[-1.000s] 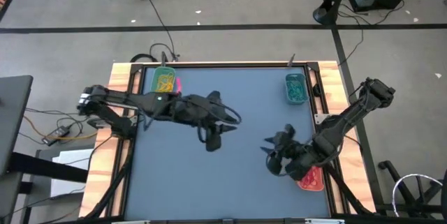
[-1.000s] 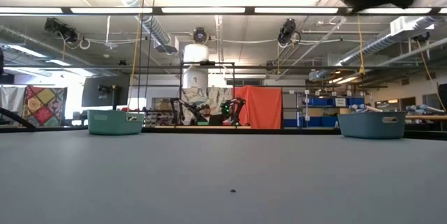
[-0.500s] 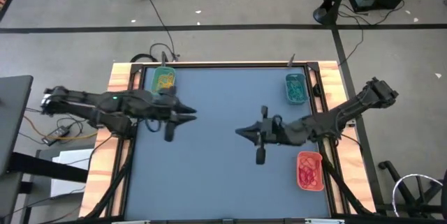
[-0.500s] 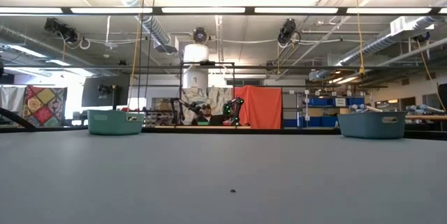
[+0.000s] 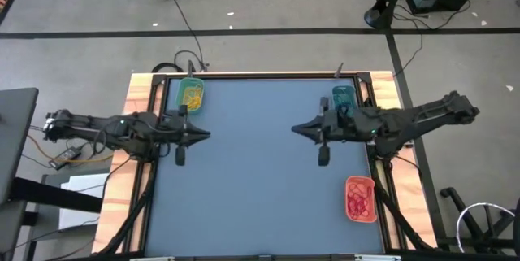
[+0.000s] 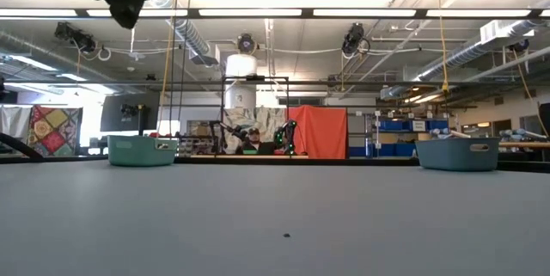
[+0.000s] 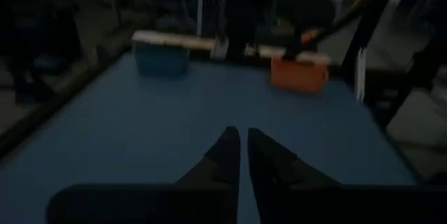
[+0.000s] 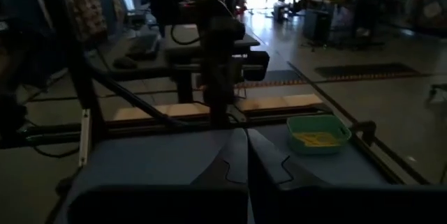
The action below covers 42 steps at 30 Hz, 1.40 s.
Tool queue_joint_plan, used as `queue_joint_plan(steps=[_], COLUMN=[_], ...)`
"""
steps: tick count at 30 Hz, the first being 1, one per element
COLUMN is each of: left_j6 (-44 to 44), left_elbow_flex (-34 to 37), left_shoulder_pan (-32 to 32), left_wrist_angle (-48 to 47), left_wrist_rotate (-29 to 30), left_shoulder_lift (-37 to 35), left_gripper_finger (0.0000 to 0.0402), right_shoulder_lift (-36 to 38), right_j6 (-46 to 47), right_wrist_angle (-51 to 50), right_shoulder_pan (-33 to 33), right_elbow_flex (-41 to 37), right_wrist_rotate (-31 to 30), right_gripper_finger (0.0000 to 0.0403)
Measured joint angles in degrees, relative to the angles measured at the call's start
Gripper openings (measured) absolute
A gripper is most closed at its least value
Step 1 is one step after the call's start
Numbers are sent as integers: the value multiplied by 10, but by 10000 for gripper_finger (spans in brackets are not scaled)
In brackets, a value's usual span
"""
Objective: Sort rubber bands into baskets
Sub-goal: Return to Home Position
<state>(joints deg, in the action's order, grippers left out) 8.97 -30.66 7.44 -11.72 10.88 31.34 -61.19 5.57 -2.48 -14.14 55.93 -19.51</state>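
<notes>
Both arms have pulled back since the earlier frames. The right arm (image 5: 406, 119) has left the lower right of the high view, where it hung over the orange basket (image 5: 360, 183), and now stretches level across the right side. The left arm (image 5: 122, 124) has withdrawn from the centre toward the left edge.

The blue tabletop (image 5: 252, 188) looks bare, with no loose bands seen on it. Sorting therefore appears finished, and the step in hand is the retreat to rest. The next move seems to call only for folding each arm the rest of the way back to its own side, clear of the baskets, with nothing to pick up.

The green basket (image 5: 191, 94) sits at the upper left of the tabletop and holds yellow bands (image 5: 192, 96). The teal basket (image 5: 343, 102) is at the upper right, partly under the right arm. The orange basket at the lower right holds red bands (image 5: 357, 204).

The left tool (image 5: 203, 135) hovers over the left part of the tabletop, just below the green basket in the frame. Its wrist view shows the fingers (image 7: 227, 158) drawn almost together, a thin slit between them, and nothing held. The right tool (image 5: 297, 128) hovers right of centre. Its fingers (image 8: 269, 162) are pressed together on nothing, and neither tool touches the tabletop.
</notes>
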Motion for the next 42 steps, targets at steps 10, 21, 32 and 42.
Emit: queue_joint_plan(steps=[10, 21, 32, 42], left_j6=[-58, -115, -70, -73], left_elbow_flex=[90, 179, 224, 224], left_shoulder_pan=[-10, -51, -56, -78], left_wrist_angle=[104, 128, 201, 152], left_wrist_rotate=[-21, -70, -151, -134], left_shoulder_lift=[-45, -67, -73, -138], left_gripper_finger=[4, 4, 3, 3], right_shoulder_lift=[153, 246, 274, 356], right_j6=[-3, 38, 95, 84], right_wrist_angle=[72, 287, 374, 289], right_shoulder_pan=[82, 160, 175, 209], right_elbow_flex=[-167, -395, -491, -491], right_wrist_rotate=[151, 255, 258, 266], right_gripper_finger=[2, 4, 4, 4])
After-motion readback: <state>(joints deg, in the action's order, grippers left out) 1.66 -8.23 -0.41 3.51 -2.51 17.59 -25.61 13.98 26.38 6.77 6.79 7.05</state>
